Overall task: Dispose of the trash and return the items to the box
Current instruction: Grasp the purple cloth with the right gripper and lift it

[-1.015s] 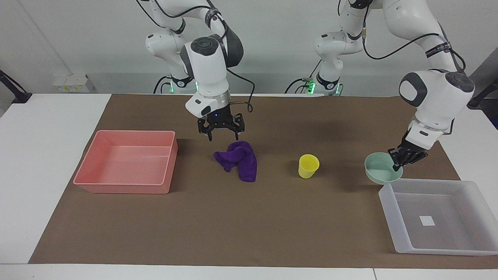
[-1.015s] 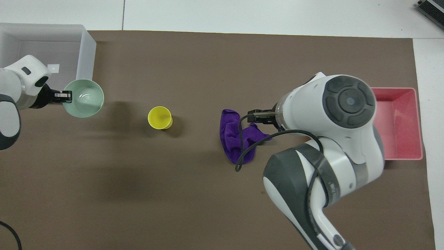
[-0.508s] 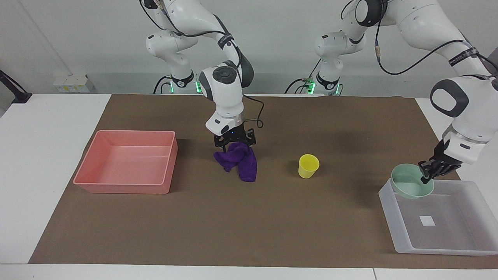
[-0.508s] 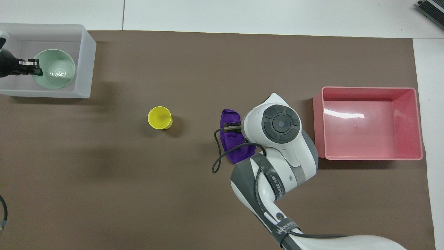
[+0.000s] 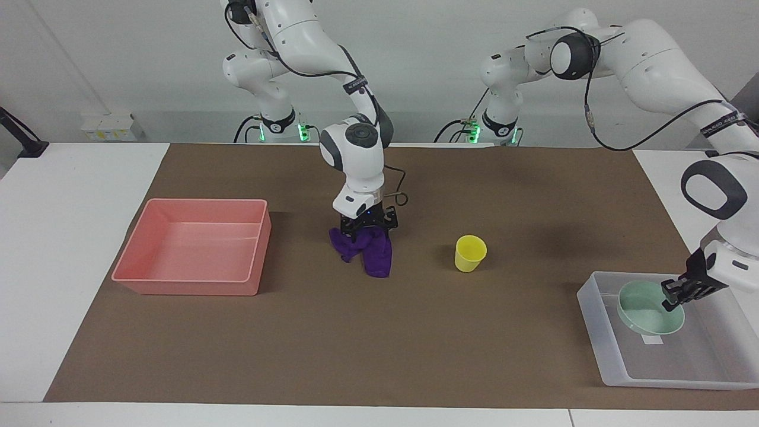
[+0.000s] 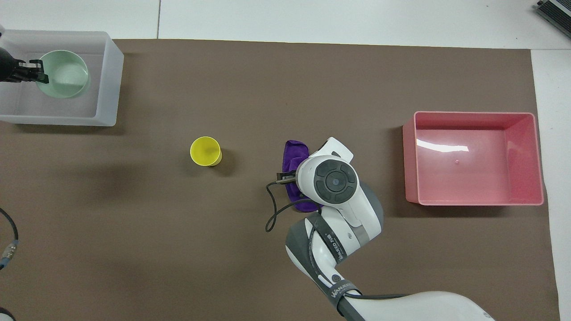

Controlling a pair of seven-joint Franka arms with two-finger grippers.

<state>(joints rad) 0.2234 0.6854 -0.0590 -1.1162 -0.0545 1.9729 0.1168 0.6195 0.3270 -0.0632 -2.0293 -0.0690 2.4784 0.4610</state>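
The mint-green bowl (image 5: 648, 308) (image 6: 62, 79) hangs tilted inside the translucent box (image 5: 616, 367) (image 6: 107, 89), over its white sticker. My left gripper (image 5: 676, 293) (image 6: 38, 71) is shut on the bowl's rim. Whether the bowl touches the box floor I cannot tell. My right gripper (image 5: 367, 228) is down on top of the purple cloth (image 5: 370, 252) (image 6: 294, 154), open, its fingers pressed into the fabric. In the overhead view the wrist hides it. The yellow cup (image 5: 470, 253) (image 6: 205, 151) stands upright on the mat between the cloth and the box.
A pink bin (image 5: 190, 284) (image 6: 475, 203) sits at the right arm's end of the brown mat, beside the cloth. The box lies at the left arm's end, farther from the robots than the cup.
My left gripper carried the bowl from beside the box to inside it. My right gripper came down from above the cloth onto it.
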